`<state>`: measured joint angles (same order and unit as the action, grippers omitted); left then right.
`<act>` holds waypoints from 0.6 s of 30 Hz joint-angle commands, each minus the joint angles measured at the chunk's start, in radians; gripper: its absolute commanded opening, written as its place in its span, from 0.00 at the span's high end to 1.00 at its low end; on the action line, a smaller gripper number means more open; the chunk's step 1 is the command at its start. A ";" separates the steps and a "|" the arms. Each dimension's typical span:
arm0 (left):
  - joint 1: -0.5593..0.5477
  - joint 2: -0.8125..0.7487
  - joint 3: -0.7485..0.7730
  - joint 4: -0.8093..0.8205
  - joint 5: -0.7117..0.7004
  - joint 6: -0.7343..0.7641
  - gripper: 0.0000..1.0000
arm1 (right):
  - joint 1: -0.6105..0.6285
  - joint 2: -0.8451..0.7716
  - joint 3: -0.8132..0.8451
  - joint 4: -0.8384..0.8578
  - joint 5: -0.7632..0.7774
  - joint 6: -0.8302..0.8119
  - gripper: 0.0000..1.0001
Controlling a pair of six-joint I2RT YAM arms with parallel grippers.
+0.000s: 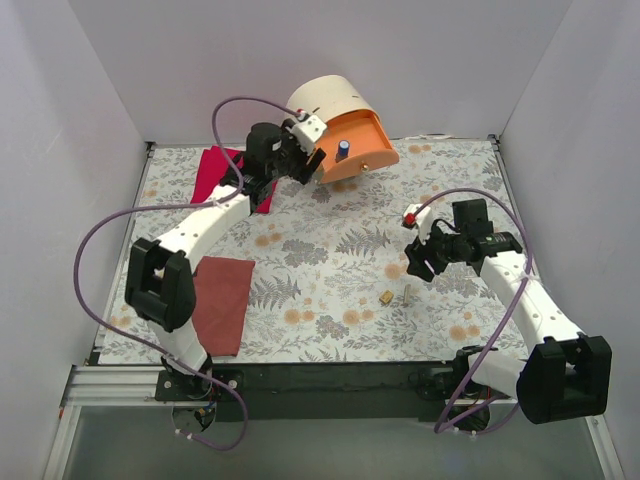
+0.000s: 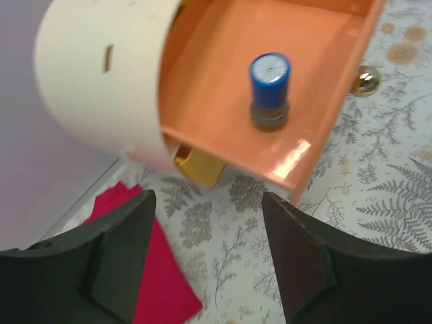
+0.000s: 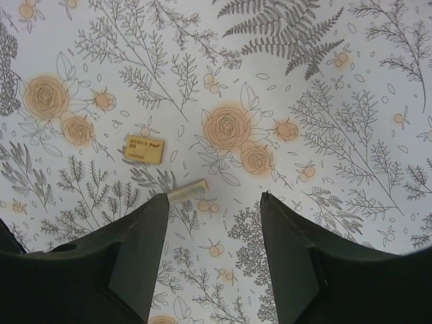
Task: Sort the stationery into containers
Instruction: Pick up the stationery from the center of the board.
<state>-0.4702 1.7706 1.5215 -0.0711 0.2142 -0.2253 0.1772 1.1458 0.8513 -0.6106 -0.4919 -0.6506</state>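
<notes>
Closing on the two tan blocks is where you risk a miss. The right gripper (image 3: 214, 196) hangs over the floral table cover (image 3: 351, 101) with its fingers spread, holding nothing. The flat tan block (image 3: 144, 149) lies ahead of the fingers and apart from them. The pale stick-shaped block (image 3: 187, 192) lies just beside one fingertip. Both are small, low and hard-edged, so a descending finger will likely flick one away or close on bare cover.

The left gripper (image 2: 208, 194), likewise spread and empty, hovers near the glossy orange drawer (image 2: 223, 81), which stands pulled out of the cream rounded cabinet (image 2: 101, 67). A round blue-and-white piece (image 2: 270, 88) stands upright inside. Bumping the drawer could topple it.
</notes>
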 commanded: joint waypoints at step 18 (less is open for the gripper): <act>0.209 -0.453 -0.449 -0.019 -0.282 -0.396 0.29 | 0.152 0.058 -0.136 -0.020 -0.056 -0.549 0.25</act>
<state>-0.2573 1.3579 1.0767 -0.0761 -0.0753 -0.5972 0.2749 1.1854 0.7212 -0.6559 -0.5343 -1.0809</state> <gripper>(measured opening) 0.708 0.732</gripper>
